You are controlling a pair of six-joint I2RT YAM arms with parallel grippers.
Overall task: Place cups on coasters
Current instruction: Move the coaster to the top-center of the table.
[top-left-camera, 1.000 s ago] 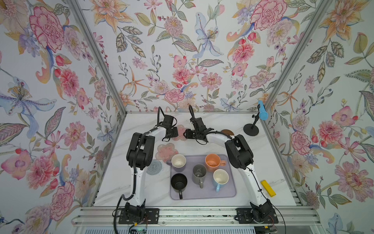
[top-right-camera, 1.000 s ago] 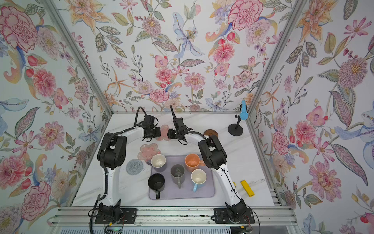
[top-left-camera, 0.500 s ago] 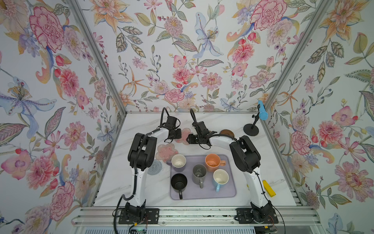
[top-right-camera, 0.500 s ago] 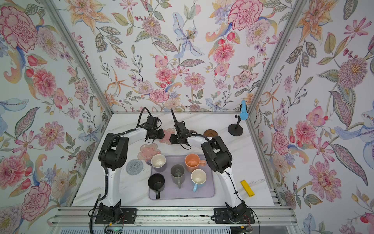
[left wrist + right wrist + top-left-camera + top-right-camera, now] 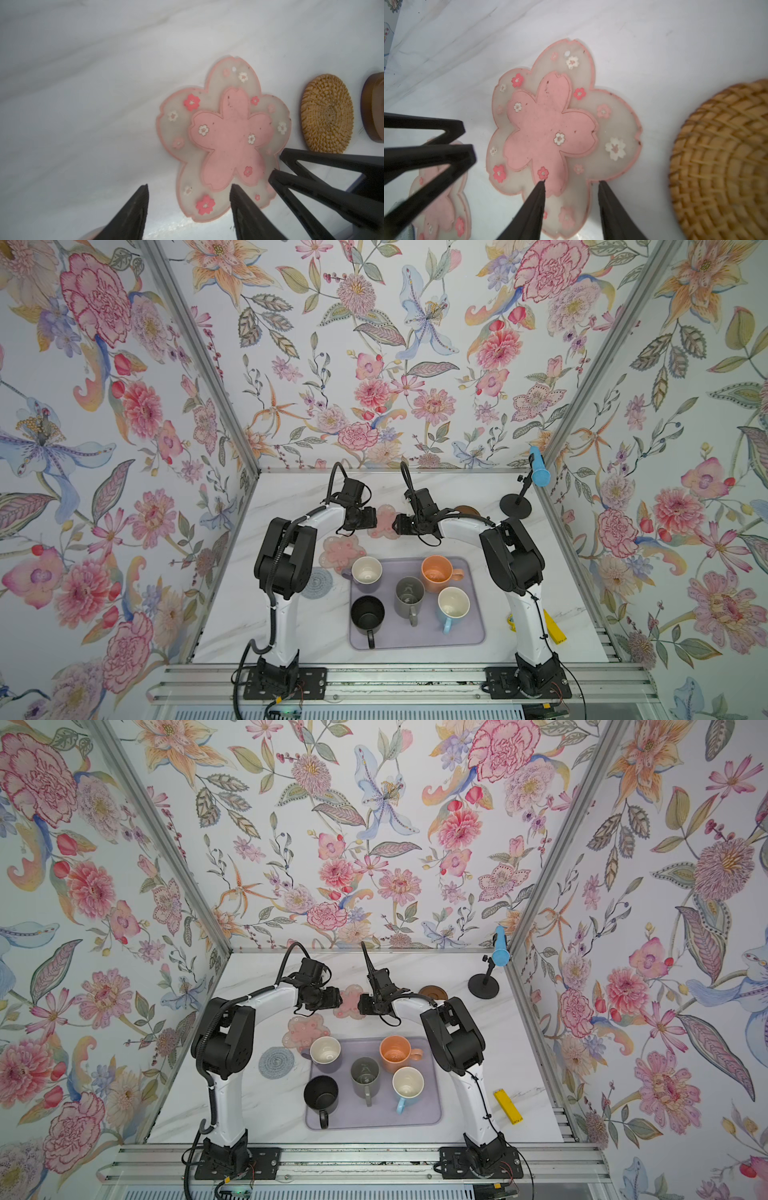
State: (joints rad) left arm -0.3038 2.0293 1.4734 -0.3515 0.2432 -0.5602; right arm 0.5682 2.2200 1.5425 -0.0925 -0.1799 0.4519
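Left gripper [image 5: 189, 186] hangs low over the white marbled table [image 5: 83, 104] with its two black fingers well apart and nothing between them. One tip is over bare table, the other over the rim of a pink flower-shaped coaster [image 5: 228, 135]. Facing it from the other side of that coaster, the right gripper [image 5: 572, 182] has its fingers parted by a narrower gap, both tips at one petal (whether they touch it I cannot tell). The coaster lies flat and neither gripper holds it.

Just beside it, on the right arm's side, lies the round woven rattan coaster [image 5: 726, 162], and past that the dark brown disc [image 5: 374, 106]. A second pink flower coaster [image 5: 343, 551] lies nearer the robot, with the grey-blue knitted coaster [image 5: 318, 583] nearer still, by the left arm.

All five cups stand upright on the lavender mat [image 5: 415, 641], none on a coaster. The lavender mug [image 5: 366, 572] is at the corner just beside the second flower coaster. With it are the peach-orange mug [image 5: 436, 572], grey mug [image 5: 409, 597], black mug [image 5: 368, 616] and light blue mug [image 5: 453, 605].
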